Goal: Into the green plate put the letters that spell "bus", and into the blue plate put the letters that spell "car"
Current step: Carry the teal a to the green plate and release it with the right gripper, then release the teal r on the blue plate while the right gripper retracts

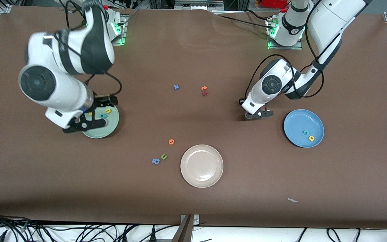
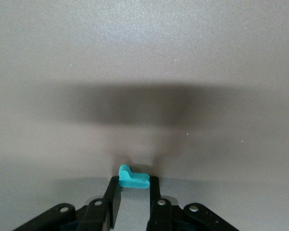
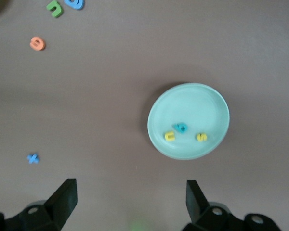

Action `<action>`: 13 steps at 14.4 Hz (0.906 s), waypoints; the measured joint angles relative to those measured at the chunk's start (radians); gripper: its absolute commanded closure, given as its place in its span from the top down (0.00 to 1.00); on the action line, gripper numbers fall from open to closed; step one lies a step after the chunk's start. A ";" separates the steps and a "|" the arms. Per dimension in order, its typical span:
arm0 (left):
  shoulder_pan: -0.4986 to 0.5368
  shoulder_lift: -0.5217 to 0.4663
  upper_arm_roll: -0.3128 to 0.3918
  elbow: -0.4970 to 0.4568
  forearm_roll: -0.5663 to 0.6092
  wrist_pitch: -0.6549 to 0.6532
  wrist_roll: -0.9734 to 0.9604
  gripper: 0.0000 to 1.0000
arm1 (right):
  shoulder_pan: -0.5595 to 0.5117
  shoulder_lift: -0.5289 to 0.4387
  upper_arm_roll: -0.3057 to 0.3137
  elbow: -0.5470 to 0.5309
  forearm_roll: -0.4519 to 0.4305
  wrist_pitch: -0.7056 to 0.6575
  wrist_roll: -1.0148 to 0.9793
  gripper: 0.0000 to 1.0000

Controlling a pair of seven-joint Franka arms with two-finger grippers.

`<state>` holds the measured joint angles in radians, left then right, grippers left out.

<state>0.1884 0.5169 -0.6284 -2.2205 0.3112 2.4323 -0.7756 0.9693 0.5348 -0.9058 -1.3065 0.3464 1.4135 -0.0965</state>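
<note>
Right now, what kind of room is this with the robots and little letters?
Probably a robot lab. Two robot arms are bolted to a table under a brown cover, cables pile along its edge, and foam letters get sorted into a green plate and a blue plate.

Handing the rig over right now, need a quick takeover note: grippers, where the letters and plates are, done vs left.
Left gripper: shut on the teal r, low over bare table beside the blue plate.
Right gripper: open, holds nothing, above the green plate.
Green plate: teal b, yellow u and yellow s all in it. "bus" is done.
Blue plate: teal c and yellow a in it.
Left to do: carry the r over the blue plate and release it.
Leave alone: the cream plate and the stray letters on the table.
</note>
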 measured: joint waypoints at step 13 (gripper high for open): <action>0.122 -0.043 0.021 0.106 0.026 -0.060 0.076 0.16 | -0.506 -0.233 0.639 -0.129 -0.261 0.035 0.139 1.00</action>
<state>0.3105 0.4743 -0.6077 -2.1145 0.3372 2.3723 -0.7000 0.4631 0.3015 -0.2668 -1.4350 0.0849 1.4484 0.0424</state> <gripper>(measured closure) 0.718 0.000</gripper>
